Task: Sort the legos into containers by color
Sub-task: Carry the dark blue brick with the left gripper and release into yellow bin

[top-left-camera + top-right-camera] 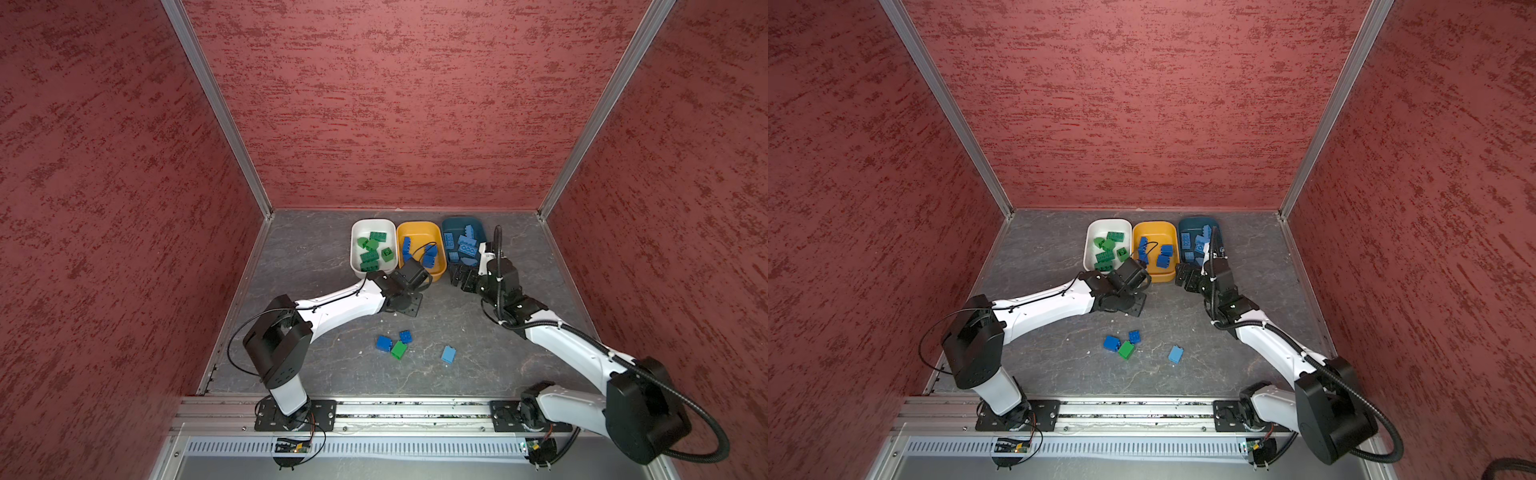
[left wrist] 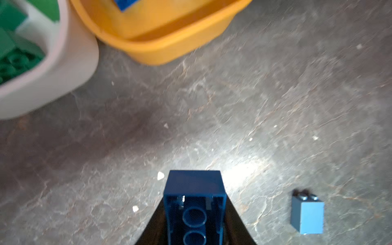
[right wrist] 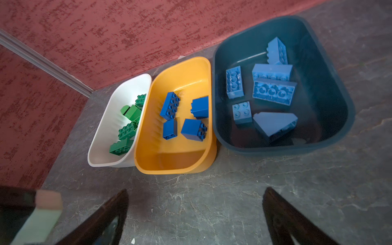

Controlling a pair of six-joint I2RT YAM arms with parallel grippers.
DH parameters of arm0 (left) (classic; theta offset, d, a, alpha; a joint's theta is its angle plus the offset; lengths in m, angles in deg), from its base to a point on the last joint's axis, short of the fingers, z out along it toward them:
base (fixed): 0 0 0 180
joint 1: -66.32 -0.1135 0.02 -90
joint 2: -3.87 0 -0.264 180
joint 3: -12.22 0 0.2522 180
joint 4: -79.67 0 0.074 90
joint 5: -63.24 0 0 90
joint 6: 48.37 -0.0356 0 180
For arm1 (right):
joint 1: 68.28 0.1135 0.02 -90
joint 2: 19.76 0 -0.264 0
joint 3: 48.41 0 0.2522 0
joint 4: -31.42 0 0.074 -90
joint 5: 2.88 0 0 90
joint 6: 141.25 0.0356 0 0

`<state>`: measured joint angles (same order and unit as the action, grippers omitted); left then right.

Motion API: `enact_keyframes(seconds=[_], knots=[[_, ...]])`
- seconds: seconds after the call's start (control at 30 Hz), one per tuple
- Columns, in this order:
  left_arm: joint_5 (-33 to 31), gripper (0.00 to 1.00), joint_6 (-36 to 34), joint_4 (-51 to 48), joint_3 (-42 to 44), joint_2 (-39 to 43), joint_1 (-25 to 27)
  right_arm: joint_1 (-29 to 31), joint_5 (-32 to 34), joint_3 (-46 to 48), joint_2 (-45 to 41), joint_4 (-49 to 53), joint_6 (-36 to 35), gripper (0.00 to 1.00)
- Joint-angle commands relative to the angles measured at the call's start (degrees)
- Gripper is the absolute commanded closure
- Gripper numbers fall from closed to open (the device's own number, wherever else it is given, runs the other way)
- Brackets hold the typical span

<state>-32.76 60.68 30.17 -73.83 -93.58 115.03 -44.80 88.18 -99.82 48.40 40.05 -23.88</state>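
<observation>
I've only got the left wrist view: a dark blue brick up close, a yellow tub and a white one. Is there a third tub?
Observer: Yes, a teal tub beside the yellow tub.
Operator: Any loose bricks besides the light blue brick?
Observer: Three, clustered: two dark blue bricks and a green brick.
Operator: And the other arm?
Observer: The right gripper is open and empty.

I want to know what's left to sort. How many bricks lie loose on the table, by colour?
Dark blue bricks: 2
Green brick: 1
Light blue brick: 1
Total: 4
Not counted: one dark blue brick held in the left pincer.
</observation>
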Motion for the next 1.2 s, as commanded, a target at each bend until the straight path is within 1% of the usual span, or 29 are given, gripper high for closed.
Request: enact_keyframes(seconds=[0.0, 0.1, 0.2, 0.27, 0.33, 0.43, 0.5, 0.57, 0.7, 0.8, 0.83, 0.93, 1.0, 1.07, 1.13, 1.17], knots=[[1.5, 0.68, -3.1, 5.1, -3.7, -2.2, -1.0, 0.2, -0.5, 1.5, -2.9, -2.4, -4.8, 0.01], [1.2, 0.68, -4.2, 8.1, -8.3, -4.9, -1.7, 0.2, 1.6, 2.2, -4.4, -2.0, -4.9, 0.01], [-0.3, 0.68, -4.9, 13.3, -12.0, -7.9, -2.4, 0.2, 3.6, 2.3, -5.1, -1.2, -4.1, 0.01], [-0.1, 0.68, -5.1, 16.7, -14.0, -9.8, -3.0, 0.2, 5.3, 2.3, -5.2, -0.5, -3.5, 0.01], [-0.8, 0.67, -6.1, 18.2, -17.3, -12.8, -3.8, 0.2, 7.0, 1.6, -5.3, 1.1, -2.9, 0.01], [-4.8, 0.67, -7.7, 18.3, -23.2, -17.9, -4.8, 0.2, 8.5, 1.1, -5.7, 2.6, -2.3, 0.01], [-9.2, 0.67, -7.2, 16.2, -28.4, -22.0, -5.7, 0.2, 9.0, 1.2, -6.1, 2.8, -2.0, 0.01], [-12.1, 0.67, -6.5, 14.3, -33.1, -25.8, -6.7, 0.3, 9.3, 1.3, -6.6, 2.9, -1.8, 0.01], [-11.8, 0.65, -6.0, 13.2, -40.4, -32.5, -8.9, 0.2, 9.9, 1.3, -7.4, 3.4, -1.8, 0.01], [-11.1, 0.64, -6.3, 13.2, -43.9, -36.4, -9.7, 0.2, 10.2, 0.9, -8.1, 4.6, -1.6, 0.01], [-11.7, 0.62, -6.4, 12.7, -45.2, -37.6, -9.8, 0.2, 10.3, 0.8, -8.3, 5.1, -1.5, 0.01], [-12.9, 0.42, -5.2, 8.4, -50.6, -40.7, -10.0, 0.2, 10.4, 0.9, -9.4, 6.1, -1.4, 0.01], [-11.4, 0.29, -4.8, 6.7, -52.4, -40.7, -10.0, 0.2, 10.3, 1.3, -10.0, 6.5, -1.4, 0.01], [-9.7, 0.23, -4.9, 7.5, -50.9, -38.5, -9.8, 0.2, 8.5, 1.5, -10.2, 6.5, -2.2, 0.01], [-7.9, 0.21, -4.9, 8.1, -48.3, -35.7, -9.5, 0.2, 5.2, 1.2, -9.8, 6.6, -3.3, 0.01], [-7.3, 0.18, -5.0, 8.3, -46.5, -33.7, -9.2, 0.2, 3.9, 0.9, -9.5, 6.9, -3.3, 0.01]])
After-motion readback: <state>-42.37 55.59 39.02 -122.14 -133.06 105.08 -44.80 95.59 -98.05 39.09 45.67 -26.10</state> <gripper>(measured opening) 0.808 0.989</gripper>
